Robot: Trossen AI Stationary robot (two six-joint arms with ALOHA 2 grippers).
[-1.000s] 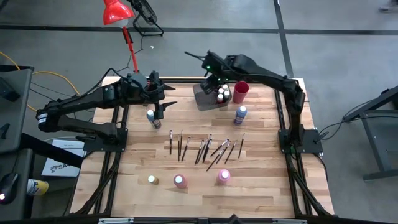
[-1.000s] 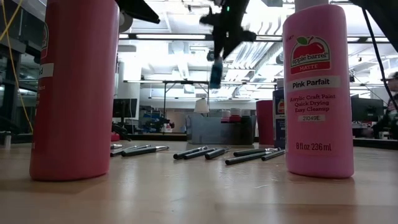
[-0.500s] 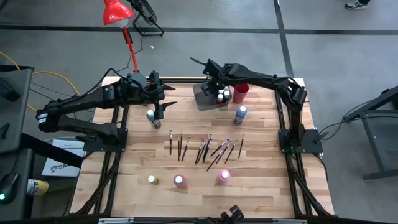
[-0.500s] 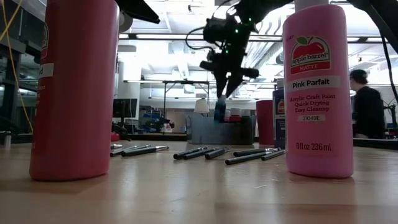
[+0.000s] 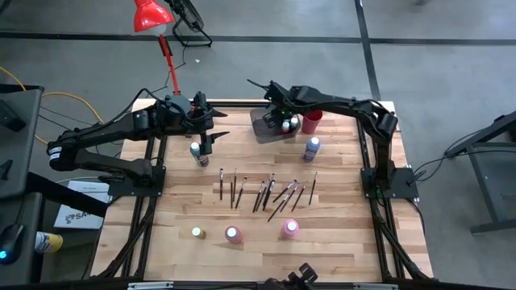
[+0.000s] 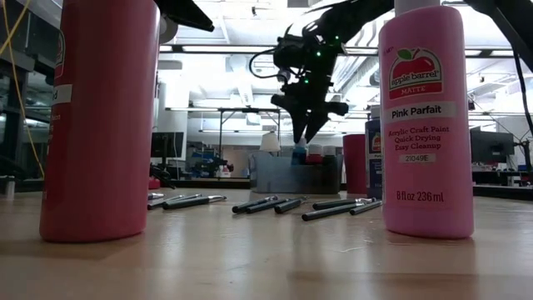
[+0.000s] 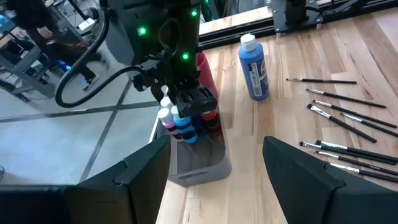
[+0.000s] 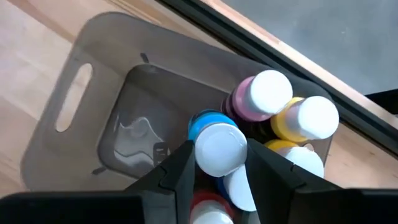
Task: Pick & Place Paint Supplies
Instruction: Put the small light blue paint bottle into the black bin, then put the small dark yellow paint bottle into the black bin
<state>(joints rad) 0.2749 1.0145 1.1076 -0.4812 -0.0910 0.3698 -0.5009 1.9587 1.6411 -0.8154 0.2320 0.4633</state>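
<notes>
High cam looks straight down, far off, whole table (image 5: 242,234) w/ both arms. Low cam sits at tabletop level, v. close to two pink bottles (image 6: 426,125), facing across to the room. Left wrist cam looks across at grey bin (image 7: 199,165); right wrist cam directly above the bin, close. All four share the bin.

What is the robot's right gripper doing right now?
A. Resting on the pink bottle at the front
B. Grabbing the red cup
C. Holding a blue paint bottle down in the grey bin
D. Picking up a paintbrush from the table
C. The right gripper has its fingers closed around the white cap of a blue paint bottle standing inside the grey bin beside other bottles; the left wrist view shows the same, with the paintbrushes lying untouched on the table.
</notes>
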